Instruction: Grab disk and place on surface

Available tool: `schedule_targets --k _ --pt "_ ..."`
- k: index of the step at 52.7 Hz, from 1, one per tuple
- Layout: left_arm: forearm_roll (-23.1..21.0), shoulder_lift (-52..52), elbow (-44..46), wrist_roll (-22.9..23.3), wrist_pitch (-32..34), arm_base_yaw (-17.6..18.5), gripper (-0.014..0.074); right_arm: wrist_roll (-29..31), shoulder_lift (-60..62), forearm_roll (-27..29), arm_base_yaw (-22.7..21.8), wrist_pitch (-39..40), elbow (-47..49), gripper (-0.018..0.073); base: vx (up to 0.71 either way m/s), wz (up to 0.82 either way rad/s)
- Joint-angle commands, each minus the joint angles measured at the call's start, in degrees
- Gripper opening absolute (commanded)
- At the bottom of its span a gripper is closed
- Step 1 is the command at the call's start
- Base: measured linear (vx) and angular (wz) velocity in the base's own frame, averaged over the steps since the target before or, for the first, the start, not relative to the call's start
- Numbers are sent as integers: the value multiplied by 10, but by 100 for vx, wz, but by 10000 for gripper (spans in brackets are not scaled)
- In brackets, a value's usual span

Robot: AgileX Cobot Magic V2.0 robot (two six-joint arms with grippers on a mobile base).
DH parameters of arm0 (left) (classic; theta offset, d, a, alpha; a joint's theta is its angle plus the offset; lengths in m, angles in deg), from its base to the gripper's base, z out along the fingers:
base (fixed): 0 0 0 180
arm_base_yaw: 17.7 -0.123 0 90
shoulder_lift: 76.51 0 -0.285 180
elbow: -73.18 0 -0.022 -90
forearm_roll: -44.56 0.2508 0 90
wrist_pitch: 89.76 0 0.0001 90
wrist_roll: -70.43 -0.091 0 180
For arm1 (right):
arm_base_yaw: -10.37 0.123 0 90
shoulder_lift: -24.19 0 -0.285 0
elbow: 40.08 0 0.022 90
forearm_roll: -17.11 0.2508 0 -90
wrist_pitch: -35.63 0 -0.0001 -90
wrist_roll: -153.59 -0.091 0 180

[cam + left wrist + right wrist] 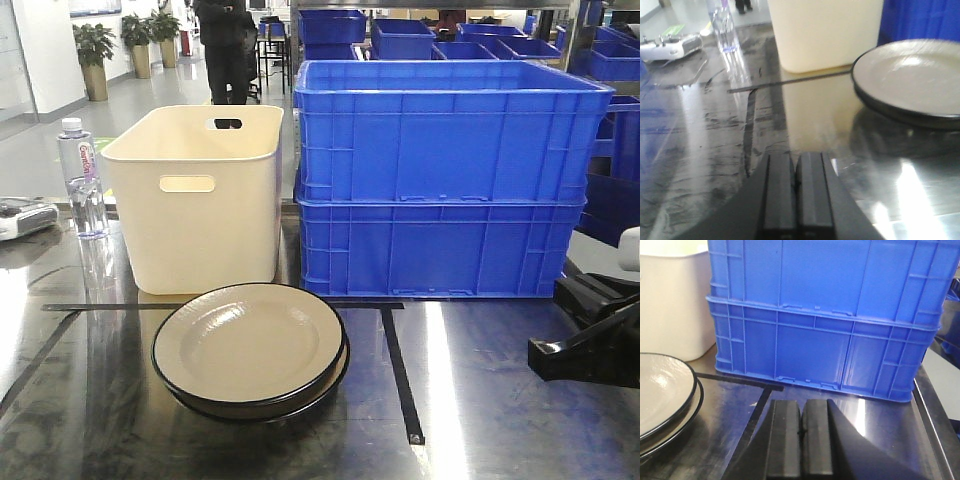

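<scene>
Two cream disks with black rims lie stacked (250, 348) on the shiny steel surface (480, 400), in front of the cream bin. The top disk (912, 75) shows at the upper right of the left wrist view and the stack (662, 390) at the left edge of the right wrist view. My left gripper (795, 167) is shut with nothing in it, well above the steel, to the near left of the disks. My right gripper (802, 410) is also shut and empty, to the right of the stack and facing the blue crates.
A cream bin (200, 195) and two stacked blue crates (440, 180) stand behind the disks. A water bottle (82, 180) and a white controller (22, 217) sit at the far left. Black tape lines (398, 370) cross the steel.
</scene>
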Motion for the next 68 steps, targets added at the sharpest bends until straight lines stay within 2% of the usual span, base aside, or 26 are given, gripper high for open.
schedule_targets --k 1,8,16,35,42,48,57,65,68 --pt "-26 -44 0 6 12 4 -1 3 11 -8 -2 -6 17 -9 0 0" --pt "-26 -91 -4 6 -39 4 -1 3 11 -8 -2 -6 17 -9 0 0" --pt "-26 -107 -4 6 -67 4 -1 3 11 -8 -2 -6 17 -9 0 0" --pt "-25 -106 -5 6 -72 4 -1 3 11 -8 -2 -6 17 -9 0 0" --pt "-3 -112 -36 16 4 4 -1 3 11 -7 -2 -6 17 -9 0 0" --pt "25 -148 -105 65 81 4 -1 3 11 -7 -2 -3 17 -9 0 0" --pt "86 -234 -213 132 98 4 -1 3 11 -7 -2 -3 14 -9 0 0" --pt "80 -308 -311 134 166 4 -1 3 11 -7 -2 -3 14 -9 0 0" --pt "89 -322 -308 131 133 4 -1 3 11 -7 -2 -3 14 -9 0 0"
